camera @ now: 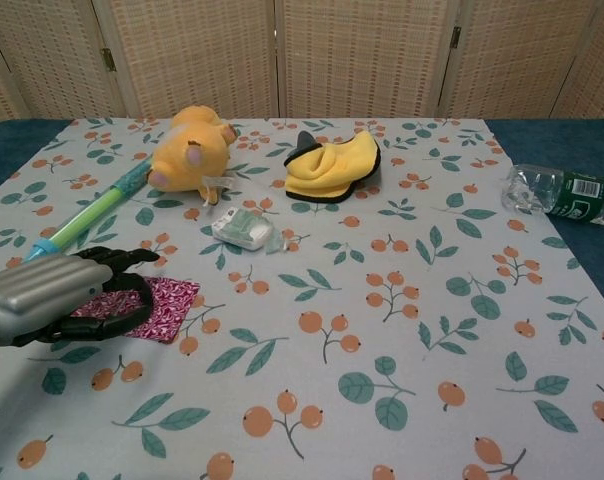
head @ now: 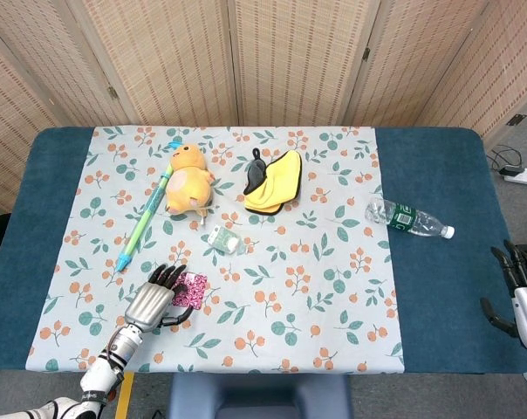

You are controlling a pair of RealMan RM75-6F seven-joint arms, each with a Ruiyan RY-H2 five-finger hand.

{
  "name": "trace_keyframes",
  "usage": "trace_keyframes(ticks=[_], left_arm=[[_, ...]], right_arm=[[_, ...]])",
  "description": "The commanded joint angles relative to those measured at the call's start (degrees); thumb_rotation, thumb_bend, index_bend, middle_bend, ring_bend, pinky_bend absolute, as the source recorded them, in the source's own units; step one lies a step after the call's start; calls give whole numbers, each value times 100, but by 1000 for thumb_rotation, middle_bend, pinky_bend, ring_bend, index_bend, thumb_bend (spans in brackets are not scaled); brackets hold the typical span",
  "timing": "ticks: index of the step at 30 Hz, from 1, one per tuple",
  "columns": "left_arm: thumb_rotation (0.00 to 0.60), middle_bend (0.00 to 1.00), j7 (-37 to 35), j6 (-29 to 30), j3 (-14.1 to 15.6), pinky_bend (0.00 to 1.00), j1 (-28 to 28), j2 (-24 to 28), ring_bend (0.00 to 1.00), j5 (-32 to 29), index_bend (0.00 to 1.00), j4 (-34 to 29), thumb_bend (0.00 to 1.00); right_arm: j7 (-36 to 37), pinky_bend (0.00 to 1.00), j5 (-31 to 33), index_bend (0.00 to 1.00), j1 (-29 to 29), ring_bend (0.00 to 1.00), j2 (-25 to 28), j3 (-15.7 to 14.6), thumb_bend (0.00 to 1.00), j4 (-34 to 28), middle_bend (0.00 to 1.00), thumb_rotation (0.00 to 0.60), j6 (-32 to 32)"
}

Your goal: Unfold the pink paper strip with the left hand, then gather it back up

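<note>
The pink paper strip [camera: 147, 300] lies flat on the floral tablecloth [camera: 402, 300] near the table's front left, its patterned surface stretching rightward from under the left hand [camera: 57, 297]. That hand rests over the strip's left part, its dark fingers [camera: 132, 257] curved down with the tips touching the paper; whether they pinch it cannot be told. In the head view the strip [head: 192, 289] shows just right of the hand [head: 157, 298].

Beyond the hand lies a green pen [camera: 87, 216], then an orange plush toy [camera: 189, 150], with a small wrapped packet [camera: 242, 228] between plush and strip. A yellow cloth [camera: 332, 165] is further back. A plastic water bottle [head: 410, 218] with a green label, its writing too small to read, lies on the blue table [head: 438, 288]. The right hand [head: 521, 288] hangs off the table's right edge, fingers apart, holding nothing.
</note>
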Motion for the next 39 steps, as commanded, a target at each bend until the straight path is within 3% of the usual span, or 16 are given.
trace_keyframes(ticks=[1, 15, 39], left_arm=[[23, 0, 23, 88, -37, 0, -11, -19, 0, 34, 325, -120, 366], [27, 0, 59, 261, 76, 0, 166, 220, 0, -95, 323, -333, 366], [25, 0, 218, 62, 5, 0, 30, -52, 0, -283, 321, -160, 366]], right_arm=[[14, 0, -13, 0, 0, 0, -5, 3, 397, 12, 0, 600, 13], [104, 0, 2, 0, 37, 0, -43, 5, 397, 111, 0, 600, -65], [213, 0, 35, 0, 3, 0, -57, -8, 397, 200, 0, 600, -67]])
